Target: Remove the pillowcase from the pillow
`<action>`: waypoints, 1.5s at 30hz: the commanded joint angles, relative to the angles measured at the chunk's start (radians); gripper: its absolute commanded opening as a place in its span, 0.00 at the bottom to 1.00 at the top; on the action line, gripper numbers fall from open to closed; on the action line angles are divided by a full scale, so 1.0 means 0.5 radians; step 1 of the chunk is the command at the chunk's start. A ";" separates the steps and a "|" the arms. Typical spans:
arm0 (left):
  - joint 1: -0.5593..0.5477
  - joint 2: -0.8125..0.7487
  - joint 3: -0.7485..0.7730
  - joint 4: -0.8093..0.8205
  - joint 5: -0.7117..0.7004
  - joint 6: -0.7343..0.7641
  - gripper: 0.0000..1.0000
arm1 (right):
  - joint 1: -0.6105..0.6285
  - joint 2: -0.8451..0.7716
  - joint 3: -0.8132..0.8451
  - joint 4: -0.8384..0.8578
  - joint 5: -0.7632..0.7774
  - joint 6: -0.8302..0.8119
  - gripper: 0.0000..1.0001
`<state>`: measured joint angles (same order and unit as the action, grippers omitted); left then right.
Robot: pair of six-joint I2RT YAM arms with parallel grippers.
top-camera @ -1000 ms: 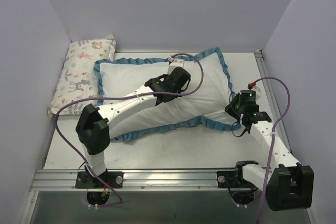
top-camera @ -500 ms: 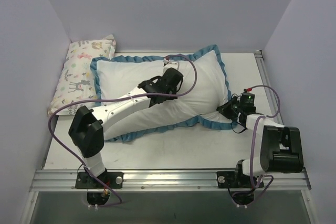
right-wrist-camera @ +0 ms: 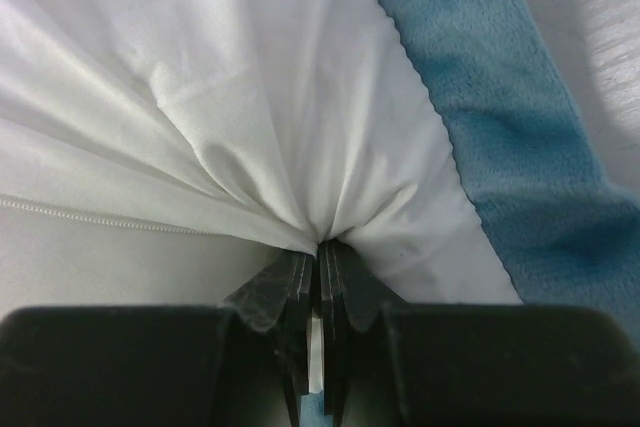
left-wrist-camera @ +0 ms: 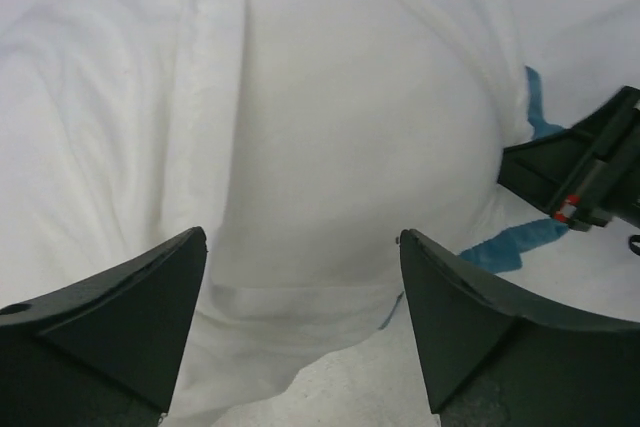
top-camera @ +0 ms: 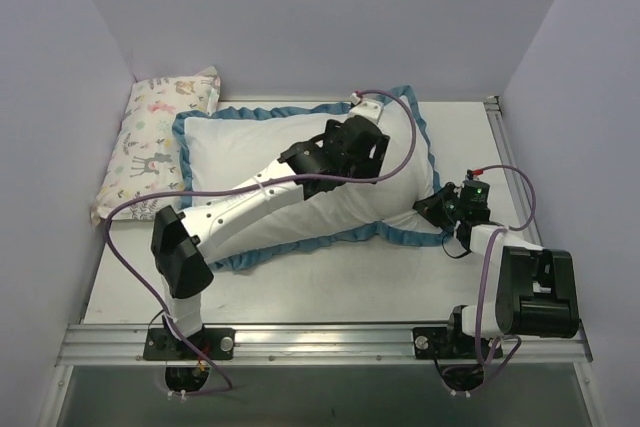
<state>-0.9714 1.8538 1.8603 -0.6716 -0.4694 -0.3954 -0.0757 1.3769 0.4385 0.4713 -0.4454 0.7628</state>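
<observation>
The pillowcase (top-camera: 245, 152) lies flat on the table, plain white side up, blue ruffled trim (top-camera: 430, 152) round its edge. The pillow is hidden inside it; only a rounded bulge (left-wrist-camera: 350, 137) shows under the fabric. My left gripper (top-camera: 365, 142) hovers over the case's right half, open, its fingers (left-wrist-camera: 130, 317) apart with nothing between them. My right gripper (top-camera: 430, 209) sits low at the case's near right corner, shut on a bunched fold of white pillowcase fabric (right-wrist-camera: 300, 187) beside the blue trim (right-wrist-camera: 520, 167). A zipper line (right-wrist-camera: 90, 213) runs to the left of the pinch.
A small pastel animal-print pillow (top-camera: 160, 142) lies against the left wall, touching the pillowcase's left edge. Purple walls close in the table on the left, back and right. A metal rail (top-camera: 330, 339) runs along the near edge by the arm bases.
My left gripper has opened and shifted right and farther back over the case. My right arm has folded down low, and its gripper has closed on the corner fabric.
</observation>
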 commanded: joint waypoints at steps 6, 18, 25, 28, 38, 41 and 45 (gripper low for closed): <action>-0.242 0.335 0.586 -0.142 -0.031 0.131 0.94 | 0.016 -0.029 -0.036 -0.065 -0.063 -0.001 0.00; -0.107 0.953 0.826 -0.283 -0.040 -0.025 0.97 | 0.016 -0.143 -0.018 -0.185 -0.030 -0.028 0.00; 0.004 1.045 0.734 -0.295 0.034 -0.099 0.43 | 0.044 -0.247 0.052 -0.362 0.035 -0.077 0.13; 0.016 1.042 0.728 -0.292 0.071 -0.099 0.00 | 0.087 -0.315 0.120 -0.518 0.139 -0.151 0.30; 0.117 0.846 0.878 -0.289 -0.003 -0.163 0.00 | 0.130 -0.346 0.325 -1.013 0.516 -0.341 0.04; 0.194 0.729 0.866 -0.289 -0.009 -0.172 0.00 | 0.127 -0.361 0.332 -1.093 0.608 -0.375 0.00; 0.304 0.563 0.838 -0.280 0.025 -0.179 0.00 | 0.102 -0.379 0.313 -1.111 0.712 -0.384 0.00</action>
<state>-0.9360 2.2780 2.2715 -0.7761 -0.3416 -0.4957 -0.0055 1.1980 0.5930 0.0669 -0.2371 0.6193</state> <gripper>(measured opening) 0.026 0.044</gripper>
